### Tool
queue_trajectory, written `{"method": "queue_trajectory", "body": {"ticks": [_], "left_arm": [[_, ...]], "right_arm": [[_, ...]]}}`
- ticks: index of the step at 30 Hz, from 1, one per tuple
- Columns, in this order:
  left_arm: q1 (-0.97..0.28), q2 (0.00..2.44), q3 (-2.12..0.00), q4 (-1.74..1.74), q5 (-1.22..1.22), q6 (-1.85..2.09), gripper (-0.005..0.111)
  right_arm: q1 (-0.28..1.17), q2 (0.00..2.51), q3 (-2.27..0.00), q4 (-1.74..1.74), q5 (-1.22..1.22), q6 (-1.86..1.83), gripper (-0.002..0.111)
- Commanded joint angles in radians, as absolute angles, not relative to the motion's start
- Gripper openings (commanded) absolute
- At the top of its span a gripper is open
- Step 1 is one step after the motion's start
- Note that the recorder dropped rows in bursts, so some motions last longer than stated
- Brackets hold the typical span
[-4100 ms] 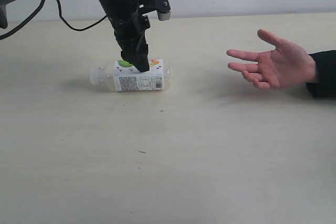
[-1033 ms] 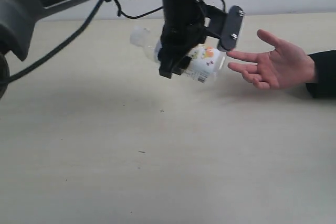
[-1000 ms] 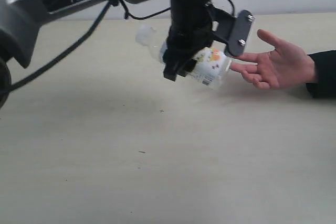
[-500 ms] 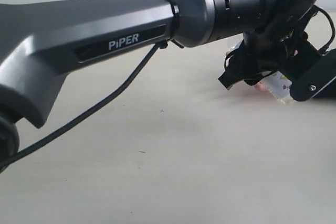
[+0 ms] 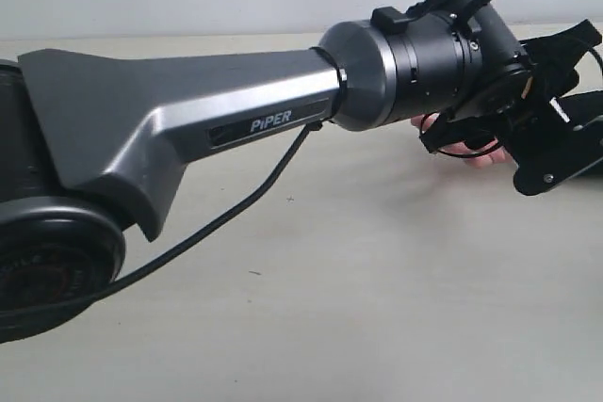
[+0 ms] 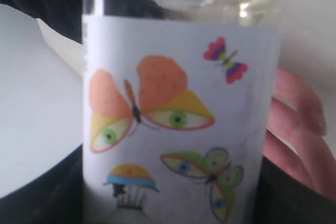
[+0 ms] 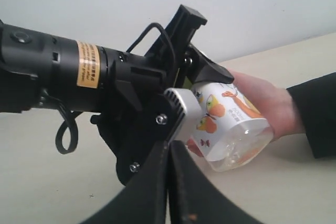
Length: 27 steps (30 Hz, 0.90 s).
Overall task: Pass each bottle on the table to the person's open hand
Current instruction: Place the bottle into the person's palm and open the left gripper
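Left pincer (image 7: 205, 95): clamped on bottle (image 7: 231, 124)
Hand (image 7: 268, 103): just past pincer, against bottle
Release: open slowly, only once palm bears it

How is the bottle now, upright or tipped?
Tipped. The bottle slants in the left gripper, its clear base lowest, by the person's hand.

Clear bottle (image 7: 227, 121), white butterfly-print label, tilted base-down, held off the counter (image 5: 377, 308), at the palm of the hand (image 7: 270, 100), far right.
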State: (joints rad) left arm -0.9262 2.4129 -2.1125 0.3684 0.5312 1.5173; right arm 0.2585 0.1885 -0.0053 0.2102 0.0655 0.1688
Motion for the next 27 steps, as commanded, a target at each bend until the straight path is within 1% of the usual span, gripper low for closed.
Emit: {"method": "queue_trajectory", "body": {"ticks": [1, 5, 14, 27], "left_arm": [[-0.896, 2.439, -2.119, 0.382, 0.502, 1.508, 0.000], [-0.894, 2.454, -2.119, 0.382, 0.499, 1.507, 0.000], [-0.898, 2.485, -2.119, 0.438, 0.364, 1.540, 0.000], [-0.902, 2.508, -2.119, 0.430, 0.371, 1.540, 0.000]], "right_arm": [[0.256, 0.186, 0.000, 0.203, 0.061, 0.168, 0.000], [0.256, 0.186, 0.000, 0.203, 0.061, 0.168, 0.000], [0.256, 0.186, 0.000, 0.203, 0.061, 0.168, 0.000], [0.256, 0.186, 0.000, 0.203, 0.061, 0.168, 0.000]]}}
